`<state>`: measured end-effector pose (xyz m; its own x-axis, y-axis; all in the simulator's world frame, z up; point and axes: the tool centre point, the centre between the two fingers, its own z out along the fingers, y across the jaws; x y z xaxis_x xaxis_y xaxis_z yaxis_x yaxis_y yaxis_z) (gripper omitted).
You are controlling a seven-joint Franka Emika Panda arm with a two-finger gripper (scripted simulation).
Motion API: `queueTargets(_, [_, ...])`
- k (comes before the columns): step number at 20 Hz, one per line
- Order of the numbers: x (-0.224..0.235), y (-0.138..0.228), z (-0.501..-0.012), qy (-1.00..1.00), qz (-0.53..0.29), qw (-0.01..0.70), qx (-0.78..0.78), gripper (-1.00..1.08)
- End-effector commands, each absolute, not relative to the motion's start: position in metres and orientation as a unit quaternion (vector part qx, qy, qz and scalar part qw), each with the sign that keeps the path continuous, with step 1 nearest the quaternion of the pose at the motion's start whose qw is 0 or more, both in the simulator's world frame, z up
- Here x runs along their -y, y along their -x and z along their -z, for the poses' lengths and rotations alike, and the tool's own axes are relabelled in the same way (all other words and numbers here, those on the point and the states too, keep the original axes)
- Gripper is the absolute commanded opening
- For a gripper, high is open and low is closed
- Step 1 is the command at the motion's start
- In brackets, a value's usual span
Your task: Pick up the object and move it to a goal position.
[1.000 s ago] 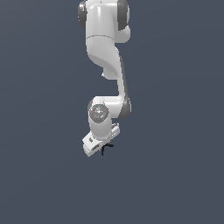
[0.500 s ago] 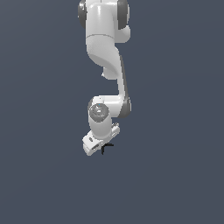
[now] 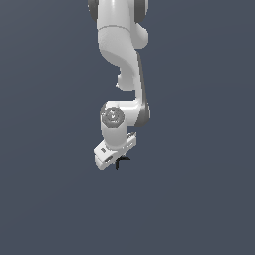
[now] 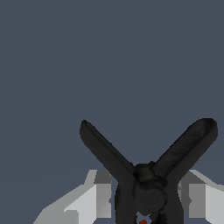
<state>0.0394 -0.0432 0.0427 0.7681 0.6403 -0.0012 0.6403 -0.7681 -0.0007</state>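
Note:
The object (image 3: 121, 161) is a tiny black piece of thin crossed prongs, peeking out beside the white gripper (image 3: 115, 160) in the exterior view. In the wrist view, the object (image 4: 146, 175) fills the lower middle: two black prongs spread in a V above a dark hub, with a small red spot at the frame's edge. The gripper (image 4: 146, 199) is shut on the object, one light grey finger (image 4: 98, 197) pressing each side of its hub. The arm hangs down from above and covers most of the gripper's fingers in the exterior view.
A plain dark grey-blue surface (image 3: 199, 199) surrounds the arm on all sides. No other objects, containers or edges show in either view.
The gripper and the black object held in it have risen slightly in the exterior view. The grip itself looks unchanged.

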Motion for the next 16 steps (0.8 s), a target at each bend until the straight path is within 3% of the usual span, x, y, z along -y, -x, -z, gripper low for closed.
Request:
queueTargets(1, [0.043,-0.031,-0.055,0.940,0.000,0.000,0.340,-1.00])
queueTargets(16, [0.037,0.039,-0.160,0.940,-0.001,-0.001,0.340,-1.00])
